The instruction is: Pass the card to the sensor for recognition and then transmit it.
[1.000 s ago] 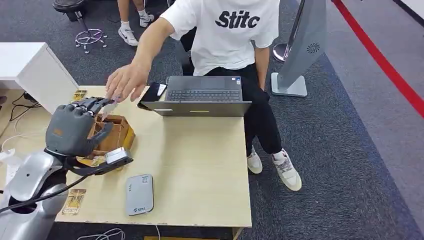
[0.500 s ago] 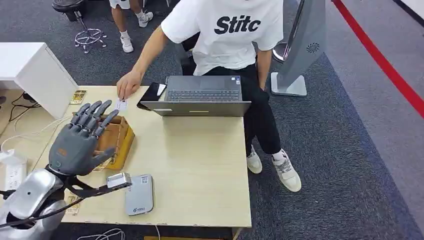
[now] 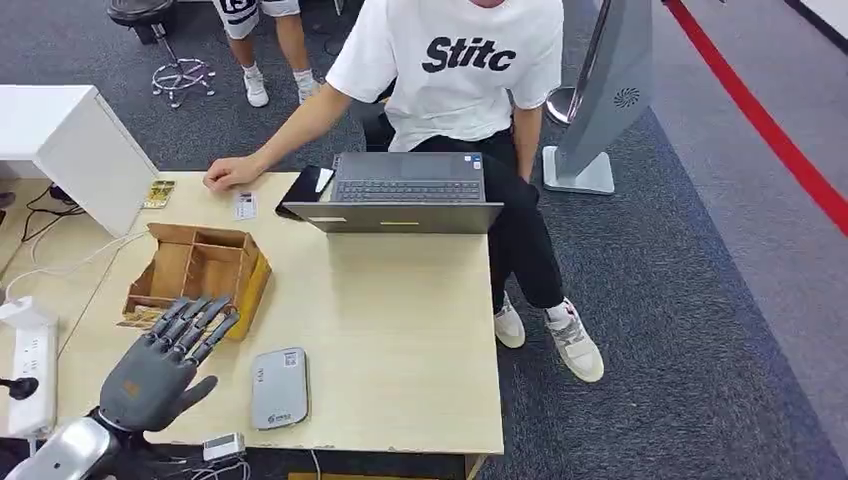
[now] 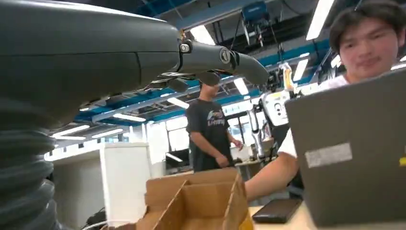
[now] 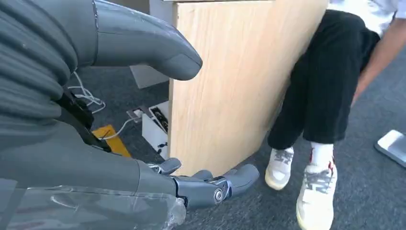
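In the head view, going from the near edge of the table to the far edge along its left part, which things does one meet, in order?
Left hand → wooden box → card → person's hand resting at the far edge.

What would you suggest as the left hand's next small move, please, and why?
Probably lower the left hand to rest: it is open and empty, and the card lies on the table by the person's hand, so the handover looks complete.
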Motion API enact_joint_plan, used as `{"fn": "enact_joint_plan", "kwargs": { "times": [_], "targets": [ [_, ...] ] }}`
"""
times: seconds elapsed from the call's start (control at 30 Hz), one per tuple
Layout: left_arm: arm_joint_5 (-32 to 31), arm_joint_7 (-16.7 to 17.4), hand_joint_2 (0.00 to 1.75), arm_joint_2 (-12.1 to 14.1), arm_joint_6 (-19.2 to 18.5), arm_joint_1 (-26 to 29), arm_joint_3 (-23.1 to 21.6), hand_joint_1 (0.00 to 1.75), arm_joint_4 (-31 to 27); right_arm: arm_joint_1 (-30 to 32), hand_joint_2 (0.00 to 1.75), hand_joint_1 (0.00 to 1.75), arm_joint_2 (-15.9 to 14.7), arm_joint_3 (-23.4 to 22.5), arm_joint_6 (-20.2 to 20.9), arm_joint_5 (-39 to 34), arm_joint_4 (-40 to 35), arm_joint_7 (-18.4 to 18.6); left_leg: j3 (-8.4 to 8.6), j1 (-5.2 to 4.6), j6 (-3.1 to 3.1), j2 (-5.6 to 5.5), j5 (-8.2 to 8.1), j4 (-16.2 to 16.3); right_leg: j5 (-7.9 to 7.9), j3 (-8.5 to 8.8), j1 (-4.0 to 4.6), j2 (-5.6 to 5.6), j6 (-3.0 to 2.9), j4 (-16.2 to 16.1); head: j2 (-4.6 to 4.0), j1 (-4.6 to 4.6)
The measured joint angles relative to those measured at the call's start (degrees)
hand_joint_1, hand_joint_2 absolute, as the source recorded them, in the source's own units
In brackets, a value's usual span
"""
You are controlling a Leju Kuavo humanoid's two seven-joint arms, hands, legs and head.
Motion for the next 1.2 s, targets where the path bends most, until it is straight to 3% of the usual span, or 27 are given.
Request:
{"fn": "enact_joint_plan", "kwargs": {
  "times": [0.63, 1.2],
  "targets": [
    [-0.68, 2.27, 1.75, -6.23, -2.82, -8.2, 6.19, 0.0, 13.88, -0.58, 1.75, 0.0, 0.0, 0.13, 0.57, 1.2, 0.52, 0.09, -0.02, 0.0, 0.0, -0.05, 0.05, 0.01, 0.05, 0.09, 0.0, -0.01, 0.01, 0.0, 0.0, 0.07],
    [-1.31, 2.32, 1.75, -7.85, -2.95, -8.86, 6.91, 0.0, 16.83, -0.89, 1.75, 0.0, 0.0, 0.15, 0.66, 1.36, 0.96, 0.22, -0.01, 0.0, 0.0, -0.05, 0.05, 0.01, 0.04, 0.07, 0.0, 0.0, 0.01, 0.0, 0.0, 0.07]
  ]
}}
